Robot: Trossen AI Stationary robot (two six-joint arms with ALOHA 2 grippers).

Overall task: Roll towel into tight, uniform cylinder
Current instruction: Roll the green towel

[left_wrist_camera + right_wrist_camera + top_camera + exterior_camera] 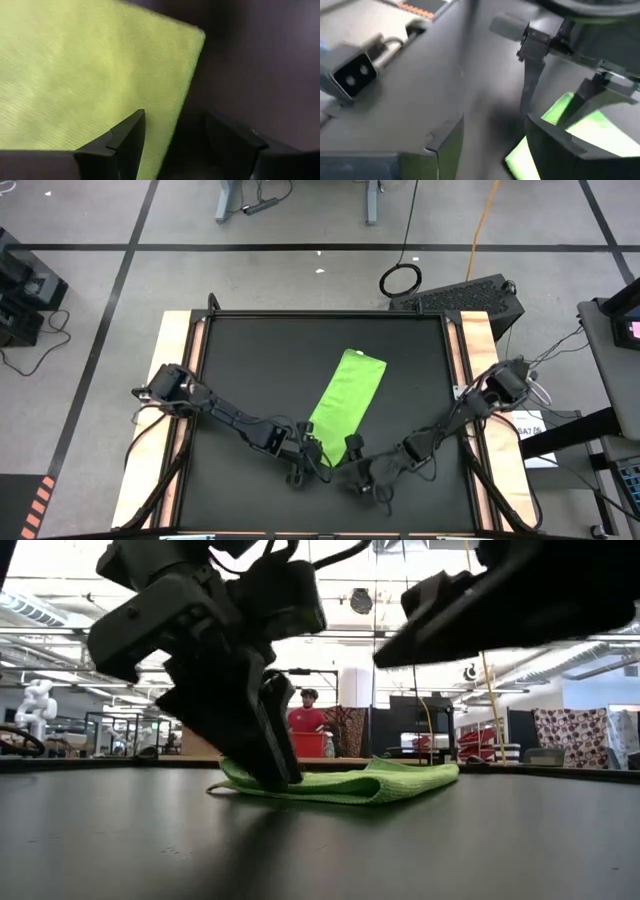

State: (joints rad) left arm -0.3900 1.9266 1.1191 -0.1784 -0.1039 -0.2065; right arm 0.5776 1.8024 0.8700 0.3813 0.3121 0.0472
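While the towel [346,402] lies flat as a long, narrow strip on the black mat [260,360], slanting from mid-table down toward the near edge, you've got both grippers crowded at its near end. Low view shows the cloth folded over itself, w/ a soft rounded fold on one side [395,780]. No roll formed yet.

Your left gripper [312,442] sits at the strip's near corner; fingers spread, one finger over the green, the other over bare mat just beside the edge [127,137]. It's pinching nothing that you can see. In the low view its fingertips reach down to the cloth.

Your right gripper [353,448] is just beside it at the same end, fingers apart [555,145], green showing past them, nothing clamped btwn.

Beyond the table, a person in a red top [307,718] stands in the room.
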